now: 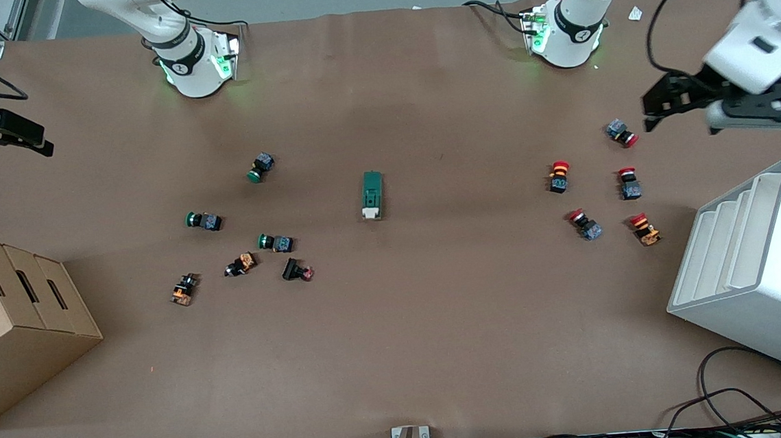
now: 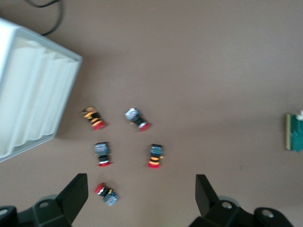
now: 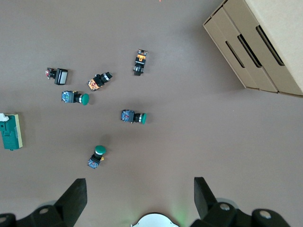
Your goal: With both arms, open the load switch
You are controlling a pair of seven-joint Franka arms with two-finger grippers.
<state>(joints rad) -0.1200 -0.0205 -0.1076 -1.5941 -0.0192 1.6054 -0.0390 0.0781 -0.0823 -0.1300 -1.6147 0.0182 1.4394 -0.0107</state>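
The load switch (image 1: 372,195) is a dark-green block with a white handle piece at the end nearer the front camera. It lies alone mid-table and shows at the edge of the left wrist view (image 2: 296,132) and the right wrist view (image 3: 10,132). My left gripper (image 1: 654,108) hangs open in the air over the left arm's end of the table, with a red-capped push-button (image 2: 106,194) between its fingers (image 2: 75,194) far below. My right gripper (image 1: 38,137) hangs open and empty over the right arm's end, its fingers (image 3: 75,196) wide apart over bare table.
Several red-capped push-buttons (image 1: 559,176) lie toward the left arm's end, beside a white slotted rack (image 1: 758,269). Green, orange and black push-buttons (image 1: 275,242) lie toward the right arm's end, near a cardboard box (image 1: 13,321). Cables (image 1: 740,407) trail at the front edge.
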